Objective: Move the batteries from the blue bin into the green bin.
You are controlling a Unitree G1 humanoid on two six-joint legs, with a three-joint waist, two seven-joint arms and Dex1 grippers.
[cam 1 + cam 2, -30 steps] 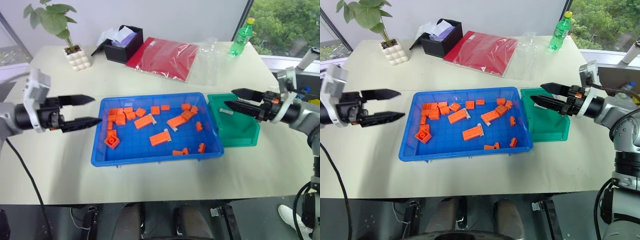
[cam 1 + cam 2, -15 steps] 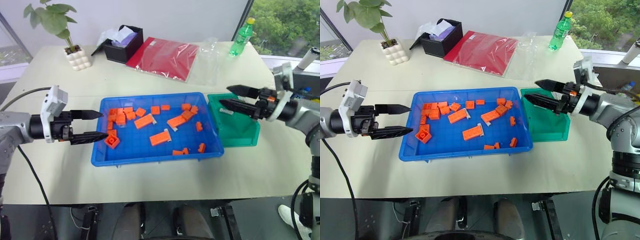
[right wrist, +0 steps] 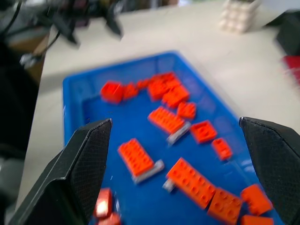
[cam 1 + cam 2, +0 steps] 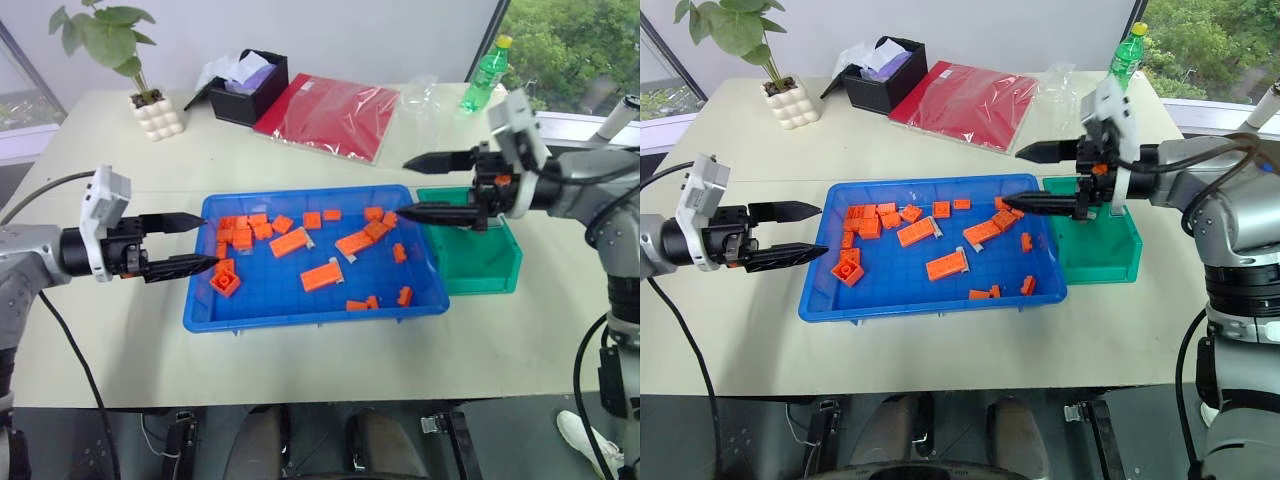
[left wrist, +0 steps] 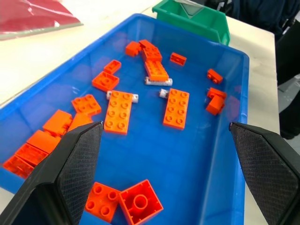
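The blue bin point(image 4: 300, 322) lies mid-table, scattered with orange bricks point(image 4: 320, 277). Slim silvery batteries point(image 5: 158, 81) lie among them, tucked against long bricks point(image 3: 179, 132). To its right stands the green bin point(image 4: 478, 262). My left gripper point(image 4: 208, 240) is open and empty, level, with its tips at the blue bin's left wall. My right gripper point(image 4: 401, 188) is open and empty, pointing left above the blue bin's right end, its lower finger crossing the green bin's far-left corner. In the left wrist view my left gripper point(image 5: 165, 124) looks along the blue bin point(image 5: 197, 159).
At the table's back stand a potted plant point(image 4: 150, 105), a black box point(image 4: 247, 88), a red bag point(image 4: 328, 115), a clear plastic bag point(image 4: 412, 120) and a green bottle point(image 4: 482, 75). Bare tabletop lies in front of both bins.
My right gripper has swung left from above the green bin to above the blue bin's right end, rising slightly and rolling. The left gripper has hardly moved.
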